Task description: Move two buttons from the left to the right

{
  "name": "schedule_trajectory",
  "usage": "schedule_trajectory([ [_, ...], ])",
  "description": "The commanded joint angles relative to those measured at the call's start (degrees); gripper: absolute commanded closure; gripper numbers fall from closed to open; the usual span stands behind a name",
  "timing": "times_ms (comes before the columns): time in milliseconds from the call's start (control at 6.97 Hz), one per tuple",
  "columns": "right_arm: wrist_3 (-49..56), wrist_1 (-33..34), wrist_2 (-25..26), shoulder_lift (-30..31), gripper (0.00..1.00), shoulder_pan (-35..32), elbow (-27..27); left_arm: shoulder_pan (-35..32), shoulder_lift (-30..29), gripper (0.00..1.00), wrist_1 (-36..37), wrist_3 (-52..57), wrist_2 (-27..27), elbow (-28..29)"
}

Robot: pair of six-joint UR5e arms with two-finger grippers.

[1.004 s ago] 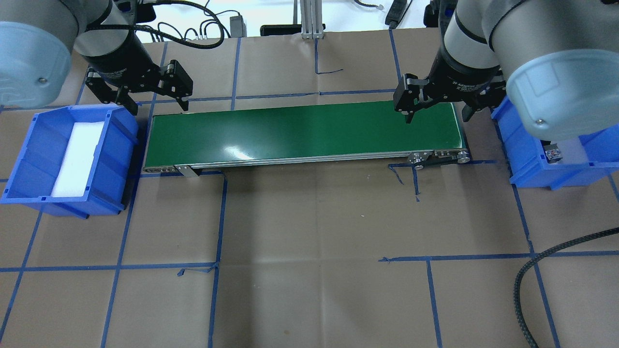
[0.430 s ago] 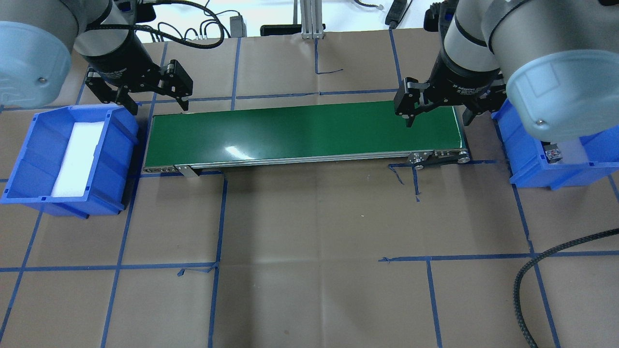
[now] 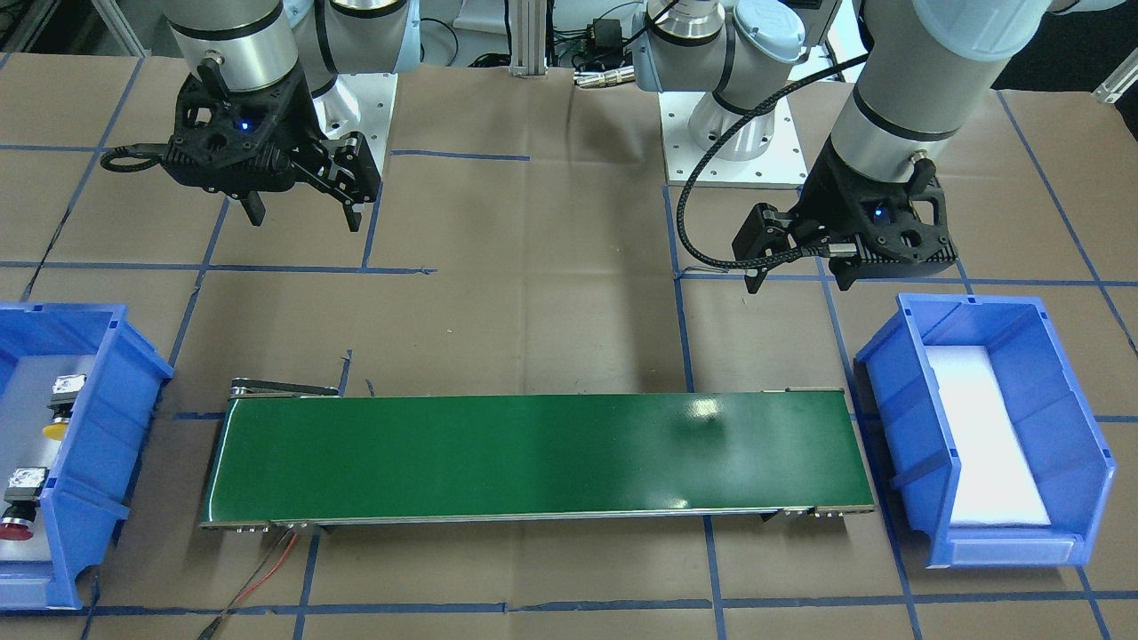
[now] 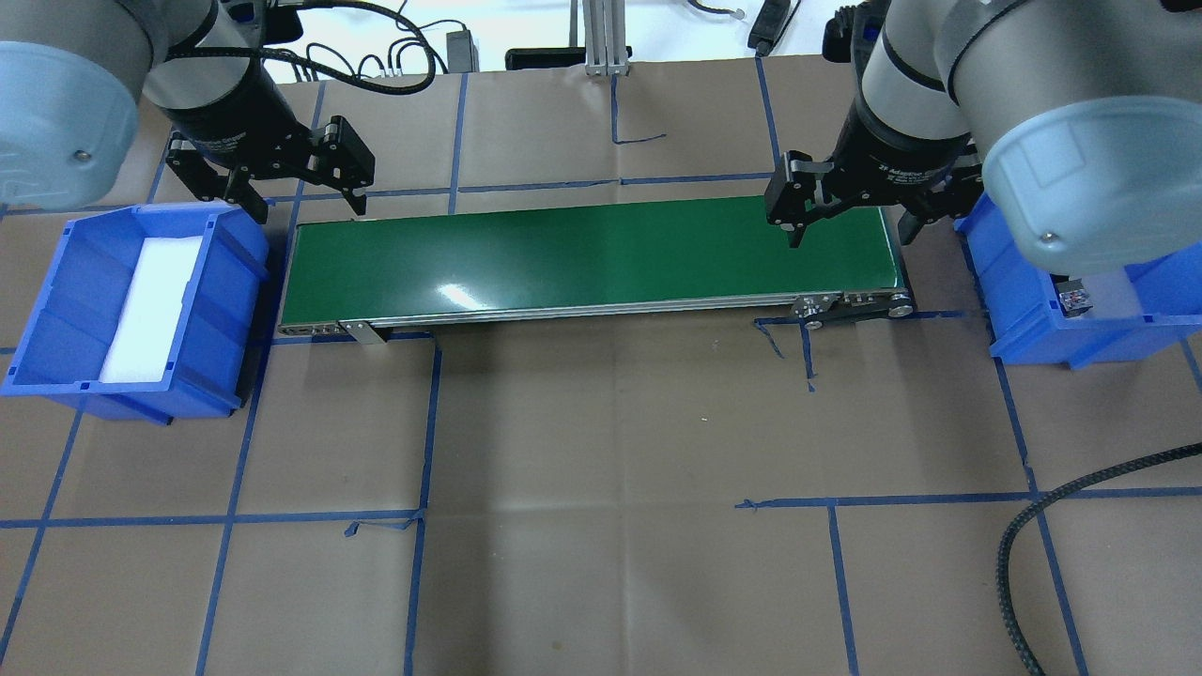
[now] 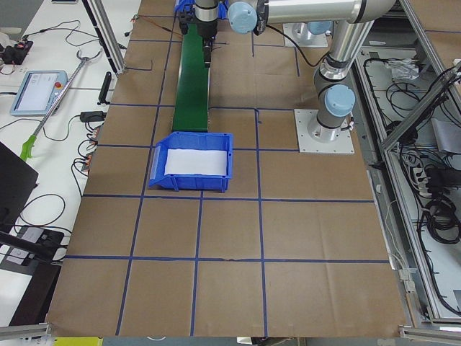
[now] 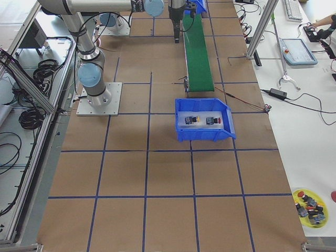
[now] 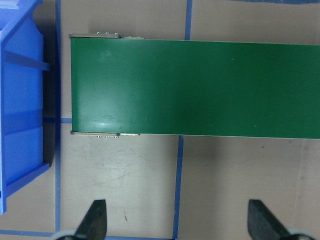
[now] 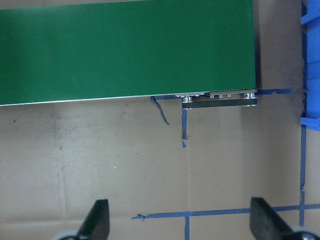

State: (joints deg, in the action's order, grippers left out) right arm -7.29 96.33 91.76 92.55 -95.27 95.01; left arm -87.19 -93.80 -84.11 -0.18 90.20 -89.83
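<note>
The yellow button (image 3: pixel 55 430) and the red button (image 3: pixel 14 530) lie on white foam in the blue bin (image 3: pixel 133 373) on my right side. They also show in the exterior right view, yellow (image 6: pixel 191 120) and red (image 6: pixel 213 121). In the overhead view my right arm hides most of that bin (image 4: pixel 1019 310). My right gripper (image 4: pixel 850 230) hovers open and empty over the belt's right end. My left gripper (image 4: pixel 305 202) hovers open and empty behind the belt's left end. Both wrist views show spread fingertips (image 7: pixel 95 220) (image 8: pixel 97 220) with nothing between them.
A green conveyor belt (image 4: pixel 582 258) runs across the table between the bins. The blue bin (image 4: pixel 225 282) on my left holds only white foam. A black braided cable (image 4: pixel 1033 535) lies at the front right. A yellow dish (image 6: pixel 311 202) of spare buttons sits far off.
My right gripper has barely moved, still open. My left gripper has not moved.
</note>
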Motion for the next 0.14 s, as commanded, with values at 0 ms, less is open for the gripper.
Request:
schedule_trajectory([
  [0,-0.01,0.0,0.0,0.0,0.0,0.0,0.0,0.0,0.02,0.0,0.0,0.0,0.06,0.0],
])
